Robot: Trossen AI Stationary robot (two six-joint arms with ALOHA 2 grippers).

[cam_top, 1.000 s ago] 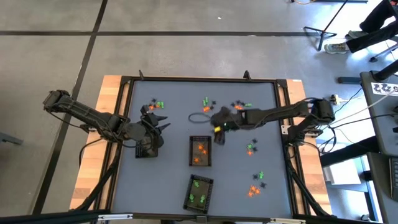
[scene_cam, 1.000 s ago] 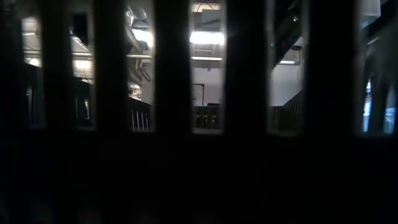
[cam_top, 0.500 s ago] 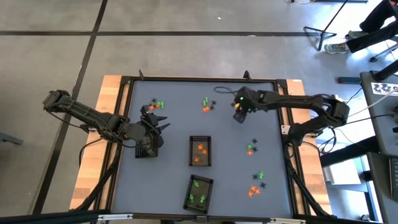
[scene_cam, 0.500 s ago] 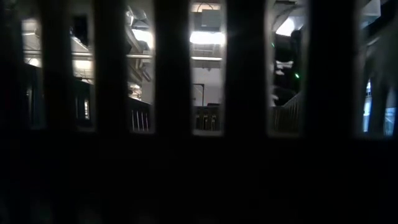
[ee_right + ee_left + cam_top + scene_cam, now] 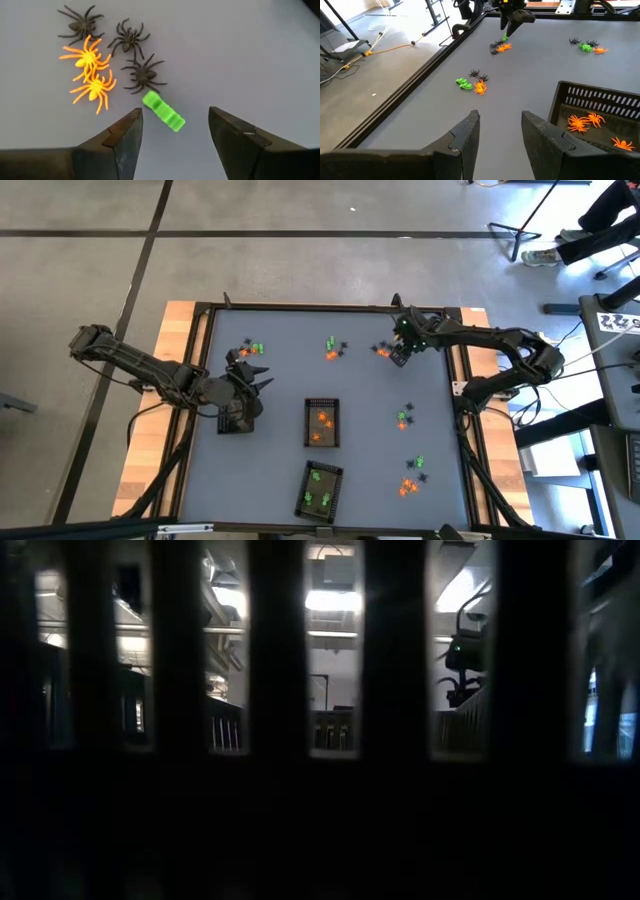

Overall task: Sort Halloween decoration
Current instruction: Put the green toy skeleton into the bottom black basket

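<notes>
Right end effector (image 5: 172, 135): partly open, empty, over green trinket (image 5: 163, 111) near tabletop (image 5: 280, 380) far right corner.
Left end effector (image 5: 500, 137): partly open, empty, near left edge.

I'm looking at a grey table (image 5: 280, 380) with a dark rim, and three small dark trays on it: one (image 5: 322, 423) mid-table with orange spiders, one (image 5: 320, 488) nearer the front edge with green pieces, one (image 5: 233, 420) to the left. Loose clusters of Halloween decoration (image 5: 334, 348) lie scattered along the far side and down the right; one group (image 5: 120, 65) has two orange spiders, three black spiders and a green piece.
</notes>
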